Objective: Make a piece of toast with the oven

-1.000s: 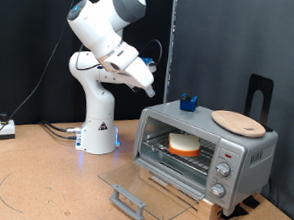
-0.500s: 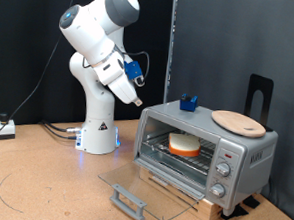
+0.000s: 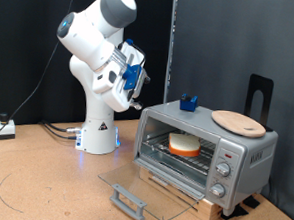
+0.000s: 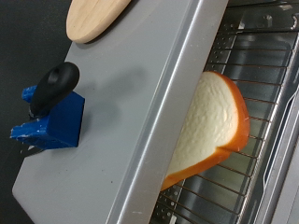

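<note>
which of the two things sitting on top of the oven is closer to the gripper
The small blue object, towards the exterior view's left on the oven, nearer the gripper; the round wooden board lies farther right.

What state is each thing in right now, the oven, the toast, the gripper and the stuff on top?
oven: door open, lying flat in front
piece of toast: inside, on the wire rack
gripper: raised away from the oven, holding nothing
wooden board: lying on the oven's top
blue object: sitting on the oven's top
</note>
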You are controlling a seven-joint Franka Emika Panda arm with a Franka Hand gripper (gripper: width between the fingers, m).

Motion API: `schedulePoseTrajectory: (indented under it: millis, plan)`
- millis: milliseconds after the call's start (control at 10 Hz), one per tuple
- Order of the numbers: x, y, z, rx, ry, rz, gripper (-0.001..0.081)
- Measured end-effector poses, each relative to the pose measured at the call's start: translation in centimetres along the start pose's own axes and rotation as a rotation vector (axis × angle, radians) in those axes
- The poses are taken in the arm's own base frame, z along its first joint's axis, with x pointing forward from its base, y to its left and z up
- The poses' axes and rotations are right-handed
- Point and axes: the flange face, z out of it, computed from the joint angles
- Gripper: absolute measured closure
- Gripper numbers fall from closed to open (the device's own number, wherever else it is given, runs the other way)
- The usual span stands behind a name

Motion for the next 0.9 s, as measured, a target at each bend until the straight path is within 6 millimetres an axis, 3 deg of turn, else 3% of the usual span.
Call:
schedulePoseTrajectory:
  millis: [300,600,900]
  plan:
    - [-0.3,0.5,-0.1,0.035,-0.031,-0.036,-0.0003]
    - [0.5,4.5,-1.7,0.042,-0.068,0.154,-0.0003]
    - [1.4,8.5,-3.7,0.032,-0.039,0.222,-0.0003]
